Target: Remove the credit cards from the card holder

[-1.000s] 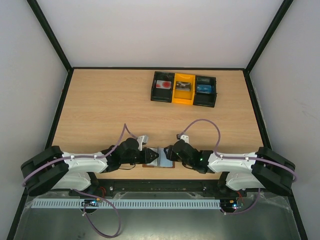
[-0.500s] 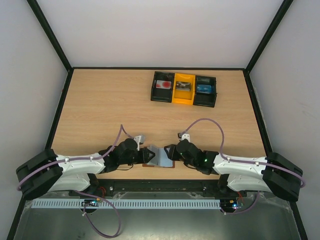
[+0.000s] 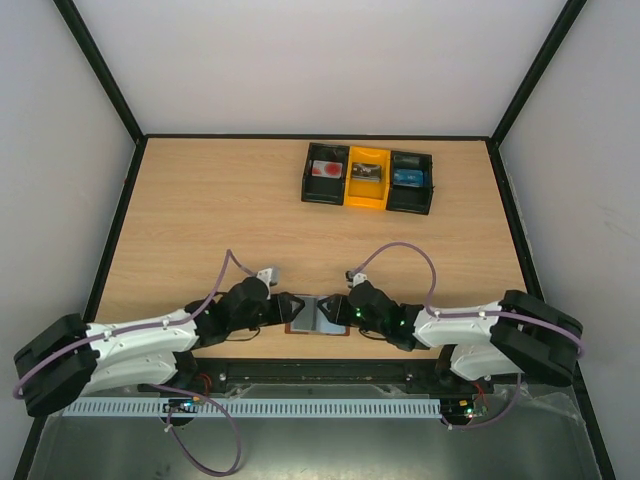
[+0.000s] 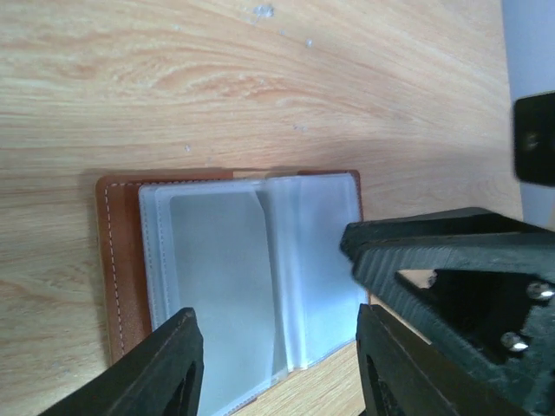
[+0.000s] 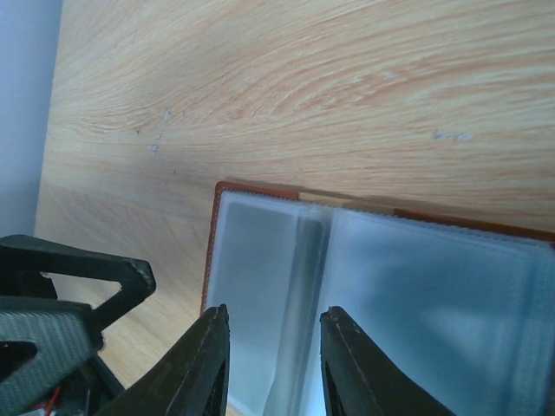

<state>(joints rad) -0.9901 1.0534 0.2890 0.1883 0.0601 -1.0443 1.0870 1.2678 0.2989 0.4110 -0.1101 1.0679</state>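
The card holder (image 3: 317, 315) lies open on the table near the front edge, brown leather with pale clear sleeves. It shows in the left wrist view (image 4: 251, 260) and the right wrist view (image 5: 364, 269). I cannot tell whether a card is in the sleeves. My left gripper (image 3: 297, 306) is open at its left side, jaws astride the sleeves (image 4: 277, 364). My right gripper (image 3: 334, 309) is open at its right side, also over the sleeves (image 5: 273, 364). Three credit cards lie in the far tray: red-and-white (image 3: 325, 170), grey (image 3: 366, 171), bluish (image 3: 409, 177).
The black-and-yellow three-compartment tray (image 3: 368, 196) stands at the back right of the table. The two grippers face each other a few centimetres apart; the right one shows in the left wrist view (image 4: 468, 277), the left one in the right wrist view (image 5: 61, 303).
Both grippers have shifted a little to the left over the open holder. The sleeves now lie flatter. The left arm has stretched lower and further left.
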